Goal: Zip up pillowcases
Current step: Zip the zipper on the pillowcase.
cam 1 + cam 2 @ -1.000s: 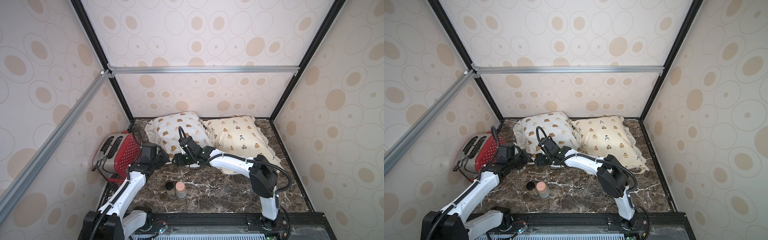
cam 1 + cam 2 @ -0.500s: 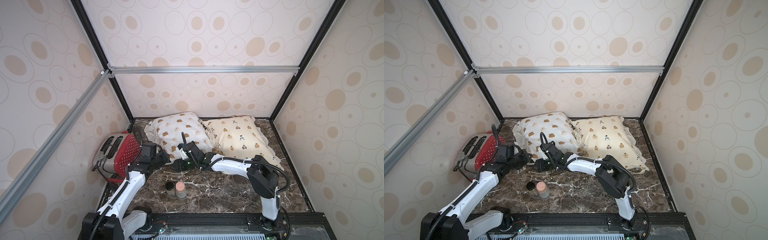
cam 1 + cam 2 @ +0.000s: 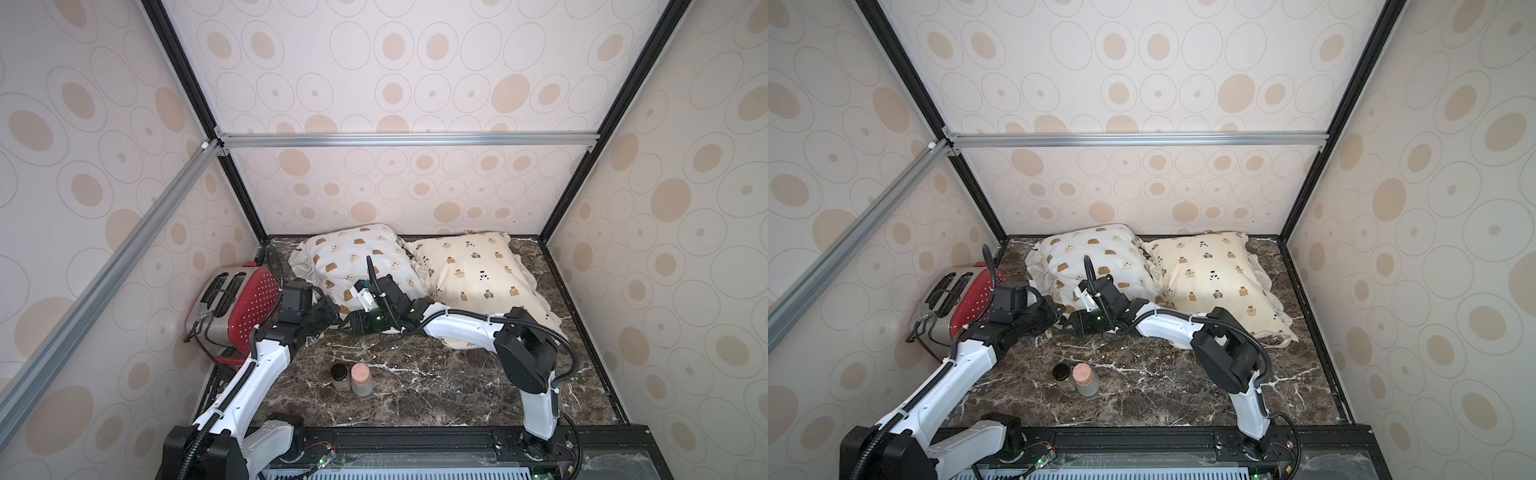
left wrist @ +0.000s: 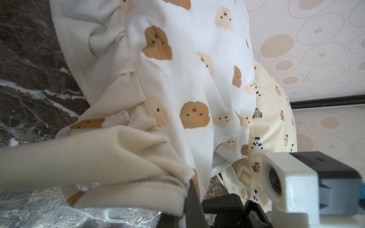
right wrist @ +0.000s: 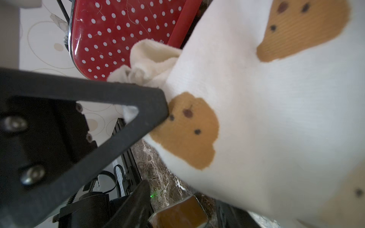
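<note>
Two stuffed pillowcases lie at the back of the marble table: a white pillowcase with brown and cream bears and a cream-yellow pillowcase with small bears and pandas. My left gripper is shut on the cream ruffle at the white pillowcase's front left corner. My right gripper sits low at that same front edge, facing the left gripper. Its jaws stand apart, one finger touching the bear fabric. No zipper shows.
A red polka-dot toaster stands by the left wall, close behind my left arm. Two small jars stand on the marble table in front of the grippers. Patterned walls close in three sides.
My right gripper dipped toward the table and came back up a little at the white pillowcase's front edge. The left gripper has held its grip without moving.
</note>
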Controlling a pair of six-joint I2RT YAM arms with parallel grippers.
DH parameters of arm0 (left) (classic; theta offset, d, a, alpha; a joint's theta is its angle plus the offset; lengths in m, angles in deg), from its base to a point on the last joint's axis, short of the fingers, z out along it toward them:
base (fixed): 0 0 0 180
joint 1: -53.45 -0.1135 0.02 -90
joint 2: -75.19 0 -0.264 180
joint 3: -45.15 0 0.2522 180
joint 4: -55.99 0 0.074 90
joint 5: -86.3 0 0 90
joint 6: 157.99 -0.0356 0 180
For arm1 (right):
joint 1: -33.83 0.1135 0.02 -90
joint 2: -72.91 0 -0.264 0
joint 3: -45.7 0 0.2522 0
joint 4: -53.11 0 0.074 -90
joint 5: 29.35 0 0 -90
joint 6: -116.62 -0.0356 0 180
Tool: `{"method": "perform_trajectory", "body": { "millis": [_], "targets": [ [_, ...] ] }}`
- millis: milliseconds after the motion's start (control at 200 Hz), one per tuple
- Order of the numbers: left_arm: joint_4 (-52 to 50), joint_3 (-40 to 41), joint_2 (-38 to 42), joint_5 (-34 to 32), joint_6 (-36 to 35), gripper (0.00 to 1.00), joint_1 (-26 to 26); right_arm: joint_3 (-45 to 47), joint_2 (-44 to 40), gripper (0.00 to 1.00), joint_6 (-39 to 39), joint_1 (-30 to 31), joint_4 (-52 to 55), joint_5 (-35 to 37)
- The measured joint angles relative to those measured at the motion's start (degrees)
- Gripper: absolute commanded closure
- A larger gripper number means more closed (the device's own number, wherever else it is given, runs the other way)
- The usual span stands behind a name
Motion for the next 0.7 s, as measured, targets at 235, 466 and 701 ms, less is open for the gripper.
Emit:
{"method": "perform_trajectory", "body": {
  "millis": [235, 466, 701],
  "targets": [
    [-0.83, -0.48, -0.44, 0.55, -0.85, 1.00, 0.00, -1.55, 2.43, 0.42, 0.74, -0.46, -0.28, -1.03],
    [-0.96, -0.74, -0.55, 1.49, -1.40, 1.00, 0.00, -3.34, 3.82, 0.42, 1.75, -0.79, -0.66, -2.19],
    [-0.98, -0.76, -0.55, 1.57, -1.68, 1.00, 0.00, -3.98, 4.59, 0.46, 1.88, -0.79, -2.36, -3.19]
  ]
}}
